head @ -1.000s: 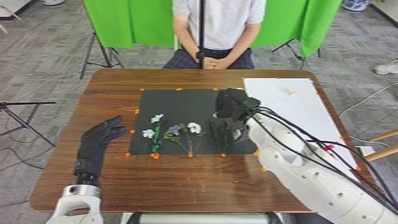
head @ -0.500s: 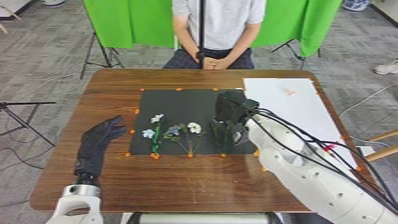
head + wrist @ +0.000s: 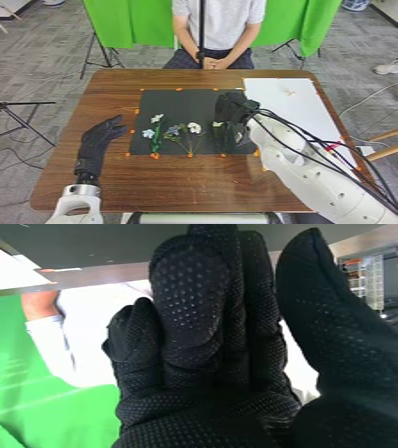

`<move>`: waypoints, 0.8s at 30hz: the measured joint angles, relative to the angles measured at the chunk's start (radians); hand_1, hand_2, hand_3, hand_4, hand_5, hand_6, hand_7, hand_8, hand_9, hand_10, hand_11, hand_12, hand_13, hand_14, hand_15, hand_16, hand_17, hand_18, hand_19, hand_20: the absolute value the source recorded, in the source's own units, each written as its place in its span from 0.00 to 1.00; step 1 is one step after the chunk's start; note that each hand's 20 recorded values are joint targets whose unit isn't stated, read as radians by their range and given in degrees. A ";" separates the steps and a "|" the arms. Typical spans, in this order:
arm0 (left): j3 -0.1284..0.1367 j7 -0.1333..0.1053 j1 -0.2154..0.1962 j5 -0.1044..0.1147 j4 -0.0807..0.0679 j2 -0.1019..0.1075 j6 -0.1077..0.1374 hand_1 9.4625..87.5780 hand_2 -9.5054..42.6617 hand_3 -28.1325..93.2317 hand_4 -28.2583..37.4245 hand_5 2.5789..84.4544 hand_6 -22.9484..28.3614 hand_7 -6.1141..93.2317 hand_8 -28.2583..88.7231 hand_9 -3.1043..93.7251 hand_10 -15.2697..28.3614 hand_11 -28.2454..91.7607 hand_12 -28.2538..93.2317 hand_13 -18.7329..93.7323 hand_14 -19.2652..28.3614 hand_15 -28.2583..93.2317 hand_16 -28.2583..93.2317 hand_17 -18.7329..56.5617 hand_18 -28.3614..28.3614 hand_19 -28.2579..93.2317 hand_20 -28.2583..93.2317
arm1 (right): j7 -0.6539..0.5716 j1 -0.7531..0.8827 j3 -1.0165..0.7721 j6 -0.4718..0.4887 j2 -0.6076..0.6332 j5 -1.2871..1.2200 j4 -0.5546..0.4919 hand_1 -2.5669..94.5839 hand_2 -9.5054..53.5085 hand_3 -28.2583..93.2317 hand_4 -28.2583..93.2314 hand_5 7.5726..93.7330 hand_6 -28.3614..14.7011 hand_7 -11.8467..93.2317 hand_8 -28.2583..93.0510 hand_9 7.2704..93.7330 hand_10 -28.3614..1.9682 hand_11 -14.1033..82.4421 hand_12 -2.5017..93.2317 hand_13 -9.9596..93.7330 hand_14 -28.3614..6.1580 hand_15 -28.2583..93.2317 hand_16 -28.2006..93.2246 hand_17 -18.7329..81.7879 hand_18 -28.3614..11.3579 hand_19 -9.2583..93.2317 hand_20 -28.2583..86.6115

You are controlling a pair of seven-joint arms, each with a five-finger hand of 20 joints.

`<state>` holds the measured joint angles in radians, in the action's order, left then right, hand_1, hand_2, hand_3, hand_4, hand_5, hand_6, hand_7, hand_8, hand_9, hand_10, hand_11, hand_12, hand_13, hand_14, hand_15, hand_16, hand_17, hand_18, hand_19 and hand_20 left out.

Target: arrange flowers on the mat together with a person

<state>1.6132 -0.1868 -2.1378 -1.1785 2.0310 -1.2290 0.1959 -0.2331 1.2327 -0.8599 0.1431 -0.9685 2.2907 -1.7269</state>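
Over the right part of the black mat (image 3: 164, 106), my right hand (image 3: 233, 107) is curled. In the right wrist view the same hand (image 3: 200, 359) has curled fingers, the thumb apart and the held flower hidden. In its grasp is a white flower (image 3: 218, 124), its lower end toward the near edge and partly hard to make out. White flowers (image 3: 156, 118) with a green stem lie at the mat's left; bluish and white flowers (image 3: 194, 128) lie in the middle. My left hand (image 3: 100, 145), fingers relaxed, hovers left of the mat.
A white sheet (image 3: 284, 102) covers the table's right side, partly under my right arm. Small orange tape pieces line the mat's edges. A person sits at the far edge of the brown table (image 3: 111, 95), hands together off the mat.
My right hand has shifted slightly and the white flower in it shows more clearly. The left hand and the other flowers have stayed put.
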 measured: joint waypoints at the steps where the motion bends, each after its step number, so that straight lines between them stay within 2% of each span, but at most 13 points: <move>1: 0.000 0.000 0.000 0.000 0.000 0.000 0.000 0.20 0.32 0.77 0.05 0.57 0.51 0.20 0.19 0.56 0.70 0.41 0.35 0.52 0.78 0.40 0.23 0.37 0.70 0.30 0.37 | 0.000 0.000 -0.001 0.001 0.000 0.001 0.000 0.48 0.00 0.80 0.04 0.74 0.76 0.28 0.20 0.86 0.54 0.37 0.27 0.96 0.75 0.62 0.49 0.72 0.32 0.97 0.53; 9: 0.000 0.001 0.000 0.000 0.000 0.000 -0.001 0.20 0.31 0.76 0.06 0.57 0.51 0.20 0.19 0.56 0.70 0.42 0.35 0.52 0.78 0.40 0.23 0.37 0.70 0.30 0.37 | -0.001 0.022 -0.062 0.003 -0.018 0.005 -0.008 0.45 0.00 0.82 0.03 0.74 0.76 0.28 0.15 0.86 0.53 0.38 0.27 0.96 0.74 0.62 0.49 0.72 0.32 0.97 0.53; 13: 0.000 0.001 0.000 0.000 0.000 0.000 -0.002 0.20 0.31 0.77 0.05 0.57 0.51 0.21 0.19 0.56 0.70 0.42 0.35 0.52 0.78 0.40 0.23 0.37 0.70 0.30 0.37 | -0.004 0.063 -0.160 -0.011 -0.032 0.000 -0.065 0.44 0.00 0.81 0.04 0.73 0.74 0.27 0.14 0.85 0.52 0.37 0.27 0.95 0.74 0.62 0.49 0.72 0.32 0.98 0.53; 16: 0.000 0.001 0.003 0.000 0.000 0.000 -0.002 0.20 0.31 0.76 0.05 0.57 0.51 0.21 0.19 0.56 0.70 0.42 0.35 0.52 0.78 0.40 0.23 0.37 0.70 0.30 0.37 | -0.005 0.111 -0.271 -0.053 -0.054 -0.055 -0.137 0.40 0.00 0.79 0.07 0.70 0.68 0.26 0.15 0.80 0.46 0.34 0.26 0.90 0.65 0.57 0.47 0.67 0.31 0.91 0.52; 18: 0.000 0.000 0.004 0.000 -0.001 0.000 -0.002 0.20 0.31 0.76 0.05 0.57 0.51 0.21 0.19 0.56 0.70 0.42 0.35 0.52 0.78 0.41 0.22 0.37 0.70 0.30 0.37 | -0.004 0.148 -0.356 -0.108 -0.076 -0.163 -0.190 0.36 0.02 0.79 0.09 0.67 0.66 0.25 0.15 0.74 0.42 0.30 0.24 0.82 0.52 0.52 0.45 0.59 0.29 0.80 0.53; 20: 0.000 0.000 0.004 0.000 -0.001 0.000 -0.002 0.20 0.31 0.76 0.05 0.57 0.51 0.21 0.19 0.56 0.70 0.42 0.35 0.52 0.78 0.41 0.22 0.37 0.70 0.30 0.37 | 0.010 0.188 -0.446 -0.172 -0.103 -0.311 -0.235 0.27 0.10 0.79 0.10 0.59 0.62 0.23 0.16 0.62 0.39 0.24 0.20 0.67 0.38 0.41 0.42 0.49 0.28 0.57 0.53; 22: 0.000 0.000 0.004 0.000 -0.001 0.000 -0.002 0.20 0.31 0.77 0.05 0.57 0.51 0.21 0.19 0.56 0.70 0.42 0.35 0.52 0.78 0.41 0.22 0.37 0.70 0.31 0.37 | 0.073 0.230 -0.539 -0.202 -0.132 -0.443 -0.265 0.20 0.16 0.79 0.10 0.49 0.62 0.20 0.17 0.49 0.39 0.21 0.18 0.52 0.34 0.34 0.40 0.41 0.29 0.36 0.50; 24: 0.001 0.000 0.002 0.000 0.000 -0.001 -0.002 0.20 0.31 0.77 0.05 0.57 0.51 0.21 0.19 0.56 0.70 0.42 0.35 0.52 0.78 0.41 0.22 0.37 0.70 0.31 0.37 | 0.187 0.274 -0.632 -0.186 -0.160 -0.530 -0.269 0.15 0.20 0.78 0.09 0.40 0.63 0.18 0.17 0.37 0.40 0.18 0.15 0.40 0.35 0.29 0.37 0.36 0.30 0.23 0.47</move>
<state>1.6139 -0.1872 -2.1353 -1.1790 2.0306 -1.2296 0.1938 -0.0462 1.5070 -1.4924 -0.0431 -1.1284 1.7602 -1.9962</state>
